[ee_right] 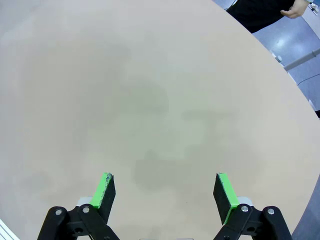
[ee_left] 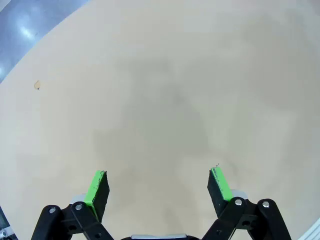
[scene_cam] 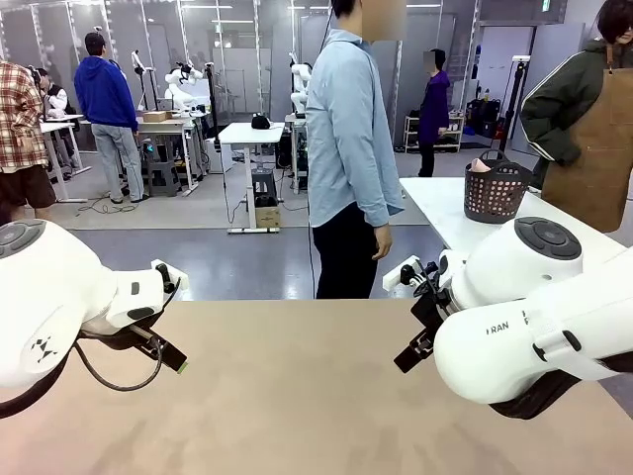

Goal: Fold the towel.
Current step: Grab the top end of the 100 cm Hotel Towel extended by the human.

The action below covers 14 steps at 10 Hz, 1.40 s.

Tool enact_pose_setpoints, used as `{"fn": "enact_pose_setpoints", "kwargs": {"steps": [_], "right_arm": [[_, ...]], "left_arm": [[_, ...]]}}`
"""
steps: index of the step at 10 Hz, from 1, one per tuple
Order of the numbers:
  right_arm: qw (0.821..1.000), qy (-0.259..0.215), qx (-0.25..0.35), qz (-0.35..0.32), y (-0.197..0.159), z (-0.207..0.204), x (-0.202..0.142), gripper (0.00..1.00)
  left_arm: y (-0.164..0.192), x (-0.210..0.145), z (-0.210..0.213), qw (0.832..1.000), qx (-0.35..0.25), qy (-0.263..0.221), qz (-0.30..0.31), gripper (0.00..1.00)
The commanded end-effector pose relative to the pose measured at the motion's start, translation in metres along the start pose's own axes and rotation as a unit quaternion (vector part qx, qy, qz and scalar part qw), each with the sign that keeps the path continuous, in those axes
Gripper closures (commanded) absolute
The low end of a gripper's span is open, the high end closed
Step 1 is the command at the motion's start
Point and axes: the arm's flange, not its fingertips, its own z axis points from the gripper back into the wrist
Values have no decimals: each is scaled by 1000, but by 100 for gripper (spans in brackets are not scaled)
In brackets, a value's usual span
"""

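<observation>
**Towel in the basket on the far table, both robot hands spread over a bare worktop**

The towel (scene_cam: 479,166) shows as a small pale pink bundle poking out of the top of a dark perforated basket (scene_cam: 495,193). The basket stands on a white table (scene_cam: 435,210) beyond the robot's own worktop (scene_cam: 297,396), off to the right in the front view. Little of the cloth can be seen, and its texture and hem are too small to make out. A person in a brown apron (scene_cam: 593,148) stands just beside that table, at its right end.

Nearer, a person in a light blue shirt (scene_cam: 346,129) and dark trousers stands at the far edge of the tan worktop, about the middle, arms hanging down. The right wrist view catches those dark trousers and one of the person's hands (ee_right: 296,9) in its top right corner, past the worktop's edge.

The left hand (ee_left: 160,182) hangs over the left part of the worktop with its two green-padded fingers (ee_left: 97,187) set wide apart and nothing between them. Below it lies plain tan surface, with a tiny brownish mark (ee_left: 36,85) off towards the edge.

The right hand (ee_right: 165,191) hangs over the right part of the worktop. Its fingers (ee_right: 225,192) are likewise spread wide and grip nothing, with the same plain surface under them. The two hands are well apart from each other and well apart from the towel.
</observation>
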Motion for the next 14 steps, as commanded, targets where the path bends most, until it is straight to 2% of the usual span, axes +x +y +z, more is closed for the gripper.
{"fn": "enact_pose_setpoints", "kwargs": {"steps": [1, 2, 3, 6, 7, 8, 9, 10, 11, 12, 14], "right_arm": [[1000, 0, 0, 0, 0, 0, 0, 0], [1000, -15, 27, 2, -1, 18, 10, 0], [999, -14, 41, -9, -7, 36, 21, 0], [993, -4, 102, -59, -45, 107, 32, 0], [989, -8, 128, -68, -54, 129, 28, 0], [985, -17, 142, -96, -67, 151, 17, 0], [973, -56, 180, -131, -78, 169, 2, 0], [955, -96, 220, -173, -88, 182, -22, 0], [934, -147, 256, -201, -94, 190, -46, 0], [918, -182, 268, -228, -97, 194, -72, 0], [862, -261, 315, -301, -100, 198, -127, 0]], "left_arm": [[0, 0, 0, 1000, 0, 0, 0, 0], [6, 9, 17, 999, 4, -16, -28, 0], [12, 18, 36, 1000, -1, -15, -28, 0], [38, 26, 94, 996, -75, -49, 22, 0], [51, 21, 128, 990, -116, -67, 49, 0], [67, 11, 154, 984, -132, -88, 80, 0], [81, -4, 175, 971, -173, -109, 127, 0], [92, -23, 193, 946, -240, -157, 153, 0], [104, -43, 199, 920, -281, -199, 189, 0], [113, -67, 201, 900, -291, -235, 224, 0], [123, -114, 203, 861, -291, -272, 315, 0]]}}
